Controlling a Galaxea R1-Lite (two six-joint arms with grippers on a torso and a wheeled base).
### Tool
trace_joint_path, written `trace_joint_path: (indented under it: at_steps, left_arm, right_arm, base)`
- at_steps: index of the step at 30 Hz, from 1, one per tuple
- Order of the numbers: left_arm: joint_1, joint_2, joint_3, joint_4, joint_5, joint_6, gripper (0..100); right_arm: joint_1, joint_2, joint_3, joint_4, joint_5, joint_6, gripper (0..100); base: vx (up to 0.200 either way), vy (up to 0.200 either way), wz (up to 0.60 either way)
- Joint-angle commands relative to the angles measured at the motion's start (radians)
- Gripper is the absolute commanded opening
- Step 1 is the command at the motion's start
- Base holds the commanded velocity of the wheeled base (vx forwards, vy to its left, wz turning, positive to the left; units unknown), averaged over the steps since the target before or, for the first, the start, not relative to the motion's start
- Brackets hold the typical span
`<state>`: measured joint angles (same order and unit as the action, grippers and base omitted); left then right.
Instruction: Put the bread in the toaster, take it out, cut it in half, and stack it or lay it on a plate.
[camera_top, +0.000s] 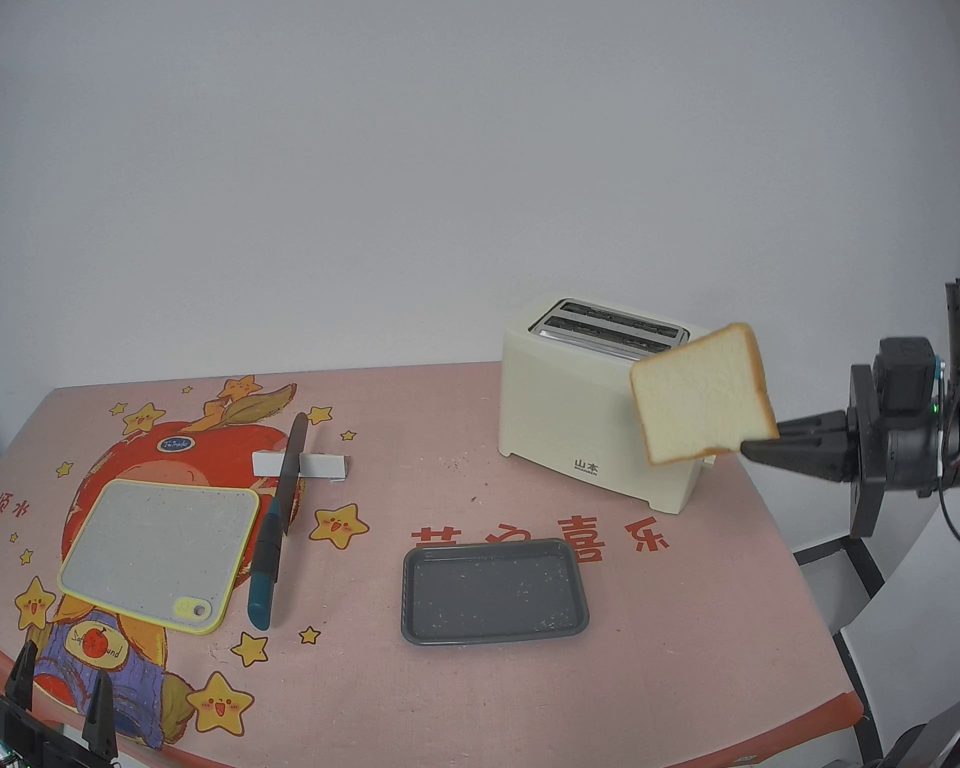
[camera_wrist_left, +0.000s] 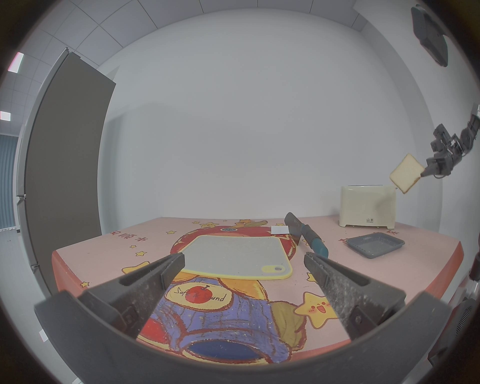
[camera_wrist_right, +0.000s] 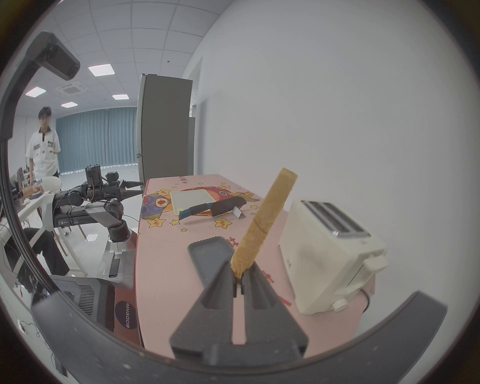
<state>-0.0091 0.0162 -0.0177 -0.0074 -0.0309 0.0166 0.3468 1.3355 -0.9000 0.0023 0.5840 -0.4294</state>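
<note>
A slice of bread (camera_top: 703, 394) hangs in the air in front of the cream toaster's (camera_top: 585, 420) right end, tilted, held by its lower right corner. My right gripper (camera_top: 752, 447) is shut on that corner; the slice shows edge-on as bread (camera_wrist_right: 264, 223) above the gripper (camera_wrist_right: 239, 274). The toaster (camera_wrist_right: 330, 250) stands at the back right of the table with both slots empty. A grey plate (camera_top: 494, 590) lies in front of it. The cutting board (camera_top: 158, 552) and a knife (camera_top: 276, 518) lie at the left. My left gripper (camera_wrist_left: 245, 272) stands open at the table's front left edge.
A small white block (camera_top: 314, 465) lies under the knife's blade. The pink table (camera_top: 680, 640) ends just right of the toaster. A wall stands close behind the table.
</note>
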Motion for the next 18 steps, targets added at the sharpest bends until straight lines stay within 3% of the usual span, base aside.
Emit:
trace_joint_path:
  at_steps: [1,8,13,16,18]
  left_arm:
    - [0.000,-0.016,0.018,0.000,0.000,0.000,100]
    - [0.000,-0.016,0.018,0.000,0.000,0.000,100]
    - [0.000,-0.016,0.018,0.000,0.000,0.000,100]
    - [0.000,-0.016,0.018,0.000,0.000,0.000,100]
    - [0.000,-0.016,0.018,0.000,0.000,0.000,100]
  right_arm:
    - [-0.038,0.056,-0.091,0.015,0.007,-0.020,0]
    - [-0.068,0.125,-0.169,0.011,0.007,-0.031,0]
    - [-0.114,0.200,-0.240,0.010,0.010,-0.098,0]
    - [-0.140,0.248,-0.286,0.016,0.046,-0.150,0]
    - [-0.146,0.269,-0.307,0.016,0.051,-0.155,0]
  base:
    - [0.000,0.000,0.00]
    - [0.000,0.000,0.00]
    - [0.000,0.000,0.00]
    - [0.000,0.000,0.00]
    - [0.000,0.000,0.00]
